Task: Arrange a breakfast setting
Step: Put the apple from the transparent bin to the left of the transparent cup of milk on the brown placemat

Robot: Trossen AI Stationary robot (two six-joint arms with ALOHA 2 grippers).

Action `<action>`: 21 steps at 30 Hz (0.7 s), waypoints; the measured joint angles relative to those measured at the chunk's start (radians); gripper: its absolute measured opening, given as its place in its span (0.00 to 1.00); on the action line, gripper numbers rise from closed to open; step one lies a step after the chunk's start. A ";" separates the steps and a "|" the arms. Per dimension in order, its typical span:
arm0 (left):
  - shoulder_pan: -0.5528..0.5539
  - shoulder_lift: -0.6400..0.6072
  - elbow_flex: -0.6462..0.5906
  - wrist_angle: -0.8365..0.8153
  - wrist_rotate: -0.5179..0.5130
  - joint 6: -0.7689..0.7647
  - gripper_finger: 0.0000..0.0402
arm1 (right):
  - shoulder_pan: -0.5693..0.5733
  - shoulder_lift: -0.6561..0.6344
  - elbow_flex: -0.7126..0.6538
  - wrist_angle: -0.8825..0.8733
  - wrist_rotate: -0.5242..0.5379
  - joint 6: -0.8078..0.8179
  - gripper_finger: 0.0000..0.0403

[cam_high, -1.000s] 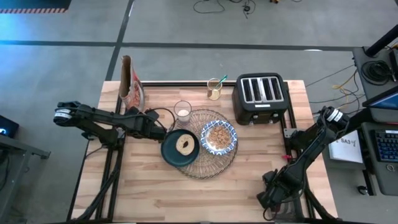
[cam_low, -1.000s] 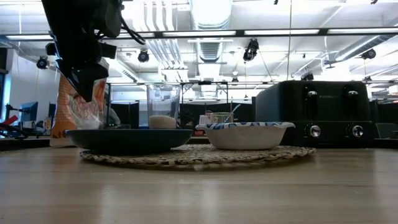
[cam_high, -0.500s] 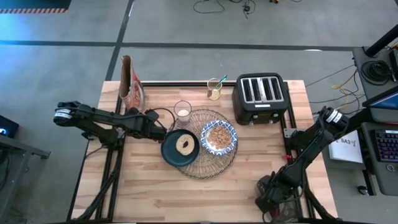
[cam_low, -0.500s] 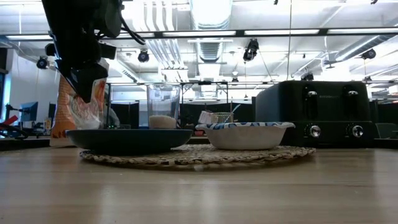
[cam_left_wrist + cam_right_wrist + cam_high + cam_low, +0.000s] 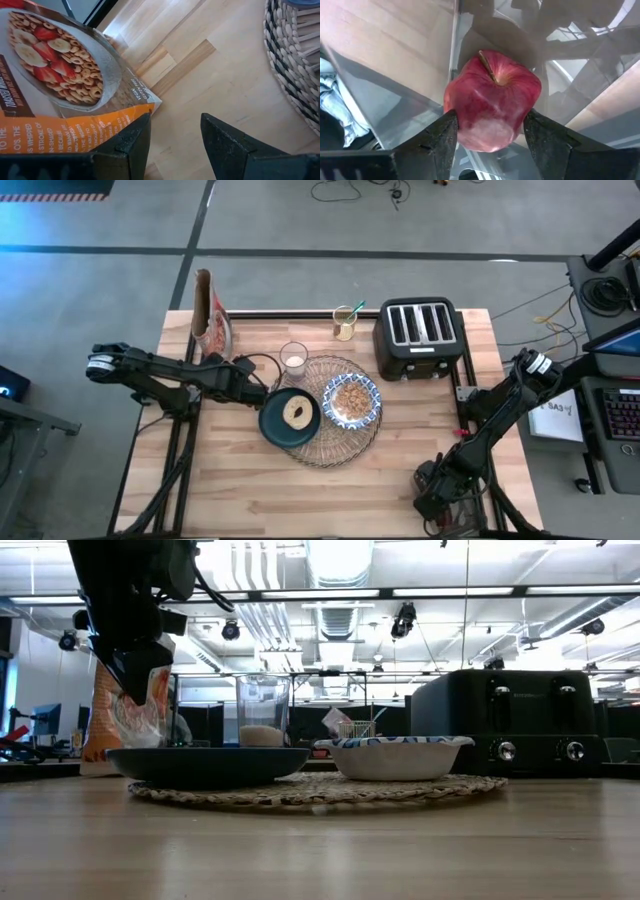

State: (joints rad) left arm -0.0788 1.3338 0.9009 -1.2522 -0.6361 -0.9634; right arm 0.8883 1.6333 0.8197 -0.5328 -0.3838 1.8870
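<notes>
The round woven placemat (image 5: 338, 423) lies a little behind the middle of the table (image 5: 250, 500), and on it sit the dark teal plate (image 5: 288, 418), overhanging the mat's left edge and carrying a ring-shaped pastry (image 5: 297, 413), and the blue-and-white bowl (image 5: 352, 400) of cereal beside it on the right. The small clear glass (image 5: 293, 358) stands just off the mat's rear-left edge; a second glass with a green-handled utensil (image 5: 346, 323) in it stands near the rear edge, beside the black four-slot toaster (image 5: 419, 338). No spoon can be made out at the mat. The left gripper (image 5: 254, 393) hovers over bare wood just left of the plate, jaws parted with nothing between them, and the orange cereal box (image 5: 60, 85) stands close ahead of it at the rear-left corner. The right gripper (image 5: 490, 132) is down at the tabletop near the front-right corner, its fingers spread on either side of a red apple (image 5: 491, 100) inside a clear container; whether they are pressing it I cannot tell. The risks, as I judge them: the left arm could clip the plate's overhanging rim or knock the tall box over, and a reach for the glass could tip it. If the apple is only loosely held, it could slip free when lifted.
</notes>
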 joint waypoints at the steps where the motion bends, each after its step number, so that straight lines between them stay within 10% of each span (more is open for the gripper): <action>1: 0.000 0.000 0.000 0.000 0.000 0.000 0.39 | 0.000 -0.004 -0.002 0.006 -0.002 0.000 0.48; 21: 0.000 0.000 0.000 0.003 0.011 -0.032 0.39 | 0.003 -0.479 0.000 -0.008 0.002 -0.022 0.43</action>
State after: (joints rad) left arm -0.0785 1.3338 0.9009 -1.2497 -0.6256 -0.9952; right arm 0.8917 1.1539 0.8200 -0.5405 -0.3820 1.8650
